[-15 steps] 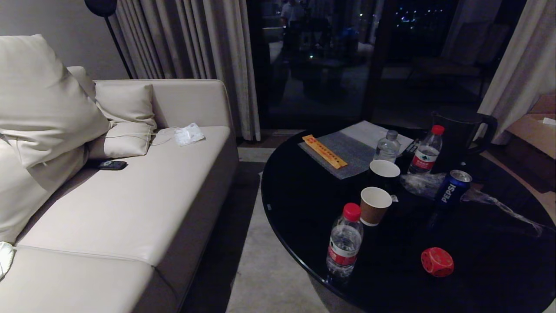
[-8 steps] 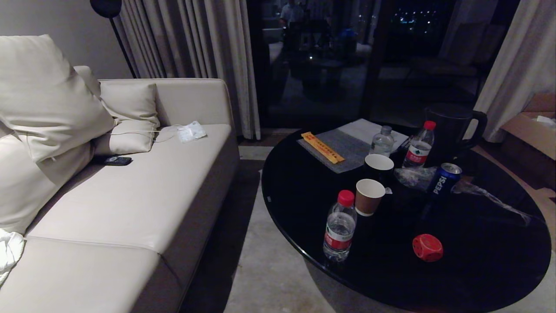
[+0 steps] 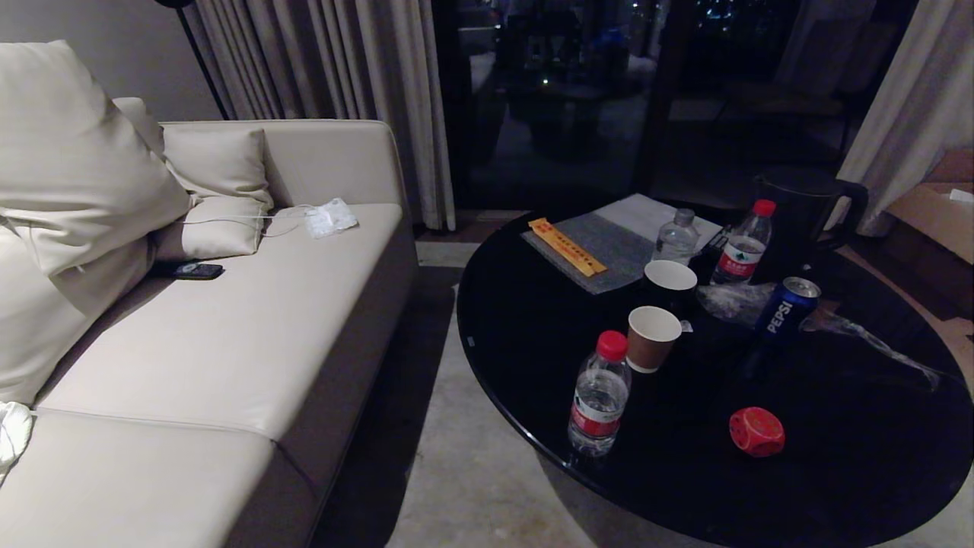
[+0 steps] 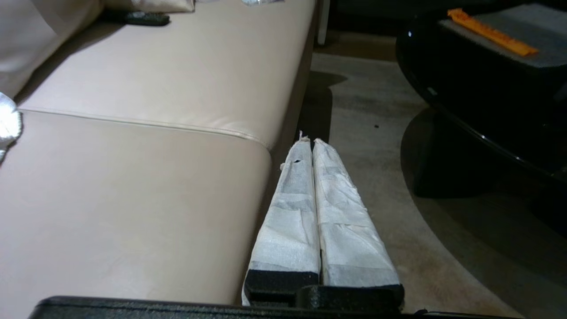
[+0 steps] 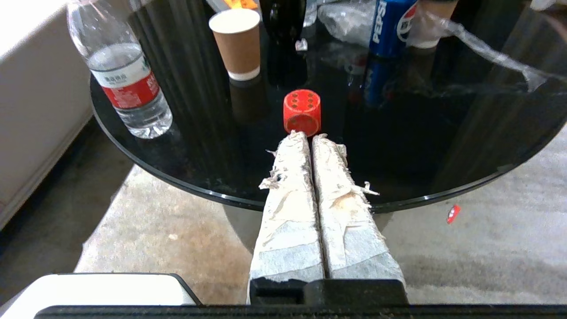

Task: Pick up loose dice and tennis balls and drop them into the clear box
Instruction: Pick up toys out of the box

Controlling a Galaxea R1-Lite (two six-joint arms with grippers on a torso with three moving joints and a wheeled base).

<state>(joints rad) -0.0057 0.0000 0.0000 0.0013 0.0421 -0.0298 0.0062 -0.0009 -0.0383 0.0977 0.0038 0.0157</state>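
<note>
A red die (image 3: 756, 431) lies alone on the near part of the round black table (image 3: 533, 358), to the right of a water bottle. The right wrist view shows that die (image 5: 302, 111) just beyond my right gripper (image 5: 309, 135), which is shut and empty and hangs short of the table's near edge. My left gripper (image 4: 308, 142) is shut and empty too, over the floor strip between sofa and table. Neither arm shows in the head view. The tennis balls and the clear box are out of view.
On the table stand a red-capped water bottle (image 3: 600, 393), two paper cups (image 3: 654, 338), a Pepsi can (image 3: 787, 306), two more bottles (image 3: 742, 247), a dark kettle (image 3: 806, 217), crumpled plastic film and a ribbed panel (image 3: 601, 247) with an orange strip. A beige sofa (image 3: 228, 342) fills the left.
The head view has shifted: first back and leftward, then tilting down, so the whole scene sits a little higher in the picture. The things on the table have not moved among themselves.
</note>
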